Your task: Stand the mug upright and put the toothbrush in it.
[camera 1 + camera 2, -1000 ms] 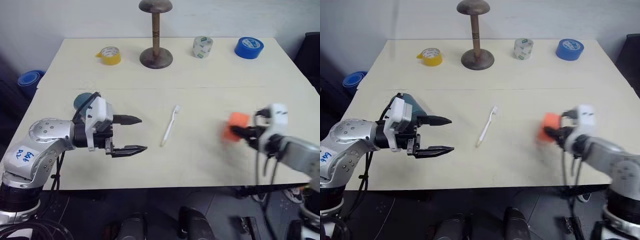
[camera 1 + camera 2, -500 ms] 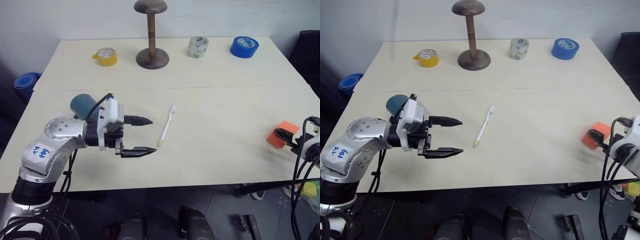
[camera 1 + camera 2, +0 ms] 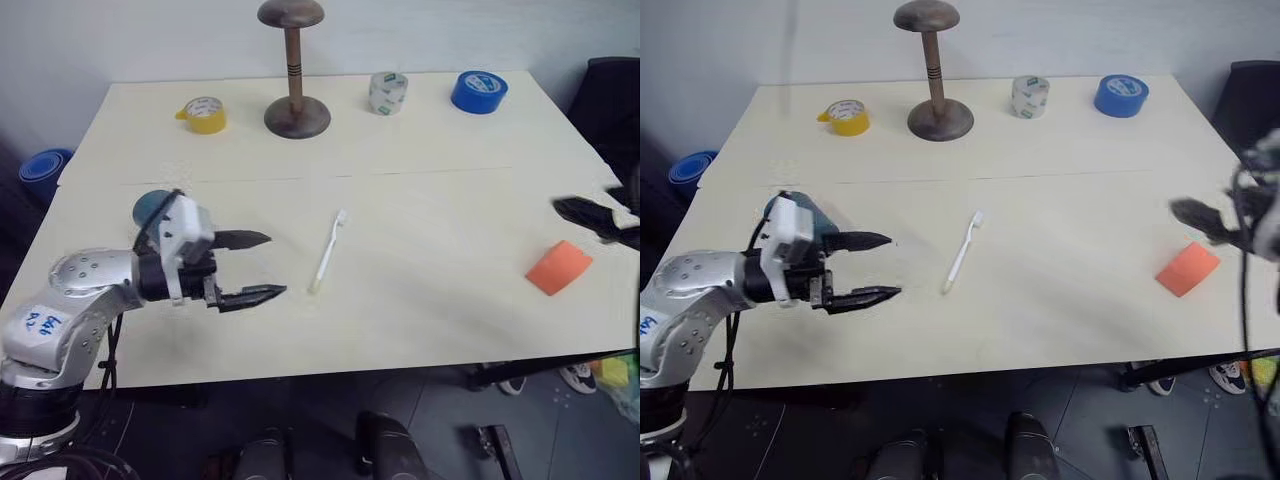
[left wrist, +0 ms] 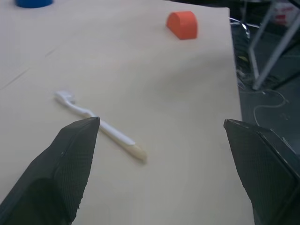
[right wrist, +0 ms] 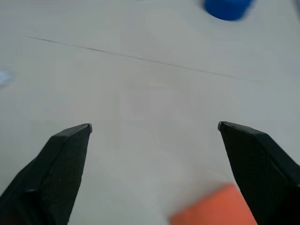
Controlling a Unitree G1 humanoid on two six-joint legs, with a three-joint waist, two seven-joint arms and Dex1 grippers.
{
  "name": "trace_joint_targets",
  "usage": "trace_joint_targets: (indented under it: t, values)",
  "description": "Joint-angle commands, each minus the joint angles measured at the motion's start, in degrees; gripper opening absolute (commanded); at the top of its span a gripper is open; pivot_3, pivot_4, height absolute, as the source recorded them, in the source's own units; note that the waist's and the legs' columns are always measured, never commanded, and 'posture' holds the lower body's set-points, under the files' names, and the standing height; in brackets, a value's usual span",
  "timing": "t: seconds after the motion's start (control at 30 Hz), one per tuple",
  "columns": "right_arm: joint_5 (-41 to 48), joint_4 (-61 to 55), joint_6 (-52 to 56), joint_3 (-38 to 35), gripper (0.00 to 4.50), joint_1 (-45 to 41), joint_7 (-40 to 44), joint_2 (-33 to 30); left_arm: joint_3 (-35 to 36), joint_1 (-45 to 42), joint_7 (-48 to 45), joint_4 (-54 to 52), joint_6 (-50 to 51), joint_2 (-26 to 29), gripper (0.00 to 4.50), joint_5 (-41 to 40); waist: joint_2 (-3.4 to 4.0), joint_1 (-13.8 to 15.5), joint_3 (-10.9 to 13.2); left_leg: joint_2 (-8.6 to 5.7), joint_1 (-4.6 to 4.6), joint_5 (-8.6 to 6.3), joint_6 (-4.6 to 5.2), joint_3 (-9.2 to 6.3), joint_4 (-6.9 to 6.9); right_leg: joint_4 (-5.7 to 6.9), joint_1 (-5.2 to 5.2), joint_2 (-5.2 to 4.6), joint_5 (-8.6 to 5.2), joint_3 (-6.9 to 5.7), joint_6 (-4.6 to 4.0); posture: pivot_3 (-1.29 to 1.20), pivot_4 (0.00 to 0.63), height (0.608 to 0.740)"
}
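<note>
The dark teal mug (image 3: 150, 205) sits near the table's left edge, mostly hidden behind my left wrist, so I cannot tell how it lies. My left gripper (image 3: 272, 265) hovers open and empty just right of it, pointing at the white toothbrush (image 3: 328, 250). The toothbrush lies flat mid-table, bristle head away from me, and also shows between my left fingers (image 4: 98, 126). My right gripper (image 3: 1200, 215) hangs open and empty above the table's right edge, its fingers (image 5: 70, 154) spread wide over bare table.
An orange block (image 3: 558, 267) lies near the right edge below my right gripper. Along the far side stand a yellow tape roll (image 3: 203, 113), a wooden stand (image 3: 295, 110), a clear tape roll (image 3: 387, 92) and a blue tape roll (image 3: 478, 91).
My right gripper opened and let go of the orange block, which now lies at the right edge, then lifted above it. The left gripper drifted slightly left, still open.
</note>
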Motion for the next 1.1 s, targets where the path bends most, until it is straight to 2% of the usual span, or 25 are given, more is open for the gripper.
trace_joint_targets:
  t: [0.03,0.13,0.23,0.47,0.63,0.73,0.87,1.1]
  values:
    - [6.65,-5.17,0.41,3.08,4.49,-4.13,4.67,1.73,5.83,0.59,5.47,-2.28,4.58,0.22,4.5,-3.92,-0.02,0.22,0.01,-0.01,-0.04,0.0,0.0,0.0,-0.01,-0.03,-0.03,0.0,0.0,-0.01,0.0,0.0,0.15,0.74]
    - [13.6,-9.89,-0.49,7.64,4.49,-6.83,14.99,1.79,13.64,3.09,15.37,-3.28,13.13,-1.49,4.5,-8.58,-0.02,0.75,0.01,-0.05,-0.14,-0.05,0.04,-0.22,0.0,0.0,-0.03,-0.04,0.03,-0.11,0.06,0.0,0.15,0.74]
    - [12.8,-9.77,-3.56,11.21,4.49,-9.03,21.11,1.45,19.72,1.8,28.3,-2.28,21.94,-5.51,4.5,-13.09,-0.18,1.17,0.06,-0.04,-0.16,-0.1,0.04,-0.39,0.01,0.03,0.0,-0.05,0.07,-0.21,0.13,0.0,0.15,0.74]
    - [8.08,-7.05,-8.54,15.89,4.49,-9.95,26.36,1.66,32.63,-6.99,57.64,-0.09,37.29,-18.41,4.5,-16.98,-0.63,1.62,0.04,-0.09,-0.17,-0.08,0.04,-0.42,0.31,0.06,0.16,-0.11,0.09,-0.19,0.14,0.0,0.15,0.74]
    - [6.06,-7.31,-10.48,15.86,4.49,-7.63,28.15,1.32,42.25,-14.6,68.99,-1.81,46.66,-24.4,4.5,-18.59,-0.75,1.6,0.03,-0.09,-0.16,-0.09,0.01,-0.48,0.31,0.28,0.1,-0.1,0.09,-0.26,0.14,0.0,0.15,0.74]
    - [5.66,-7.4,-10.9,15.41,4.49,-6.77,28.21,1.6,46.49,-17.29,74.62,-1.16,49.83,-25.8,4.5,-16.9,-0.77,1.58,0.04,-0.09,-0.16,-0.09,-0.01,-0.48,0.29,0.27,0.09,-0.09,0.09,-0.28,0.14,0.0,0.15,0.74]
    - [6.18,-7.49,-10.97,14.67,4.49,-6.39,28.67,1.61,41.99,-14.08,81.59,3.4,50.03,-22.82,4.5,-15.95,-0.77,1.47,0.04,-0.08,-0.08,-0.07,-0.04,-0.41,0.27,0.29,0.09,-0.09,0.09,-0.24,0.14,0.0,0.15,0.74]
    - [7.76,-8.71,-11.54,14.6,4.49,-6.3,30.42,2.1,35.77,-19.05,84.36,19.83,50.03,-15.89,4.5,-12.79,-0.86,1.79,0.04,-0.1,-0.08,-0.05,-0.09,-0.44,0.27,0.3,0.1,-0.08,0.09,-0.25,0.14,0.0,0.15,0.74]
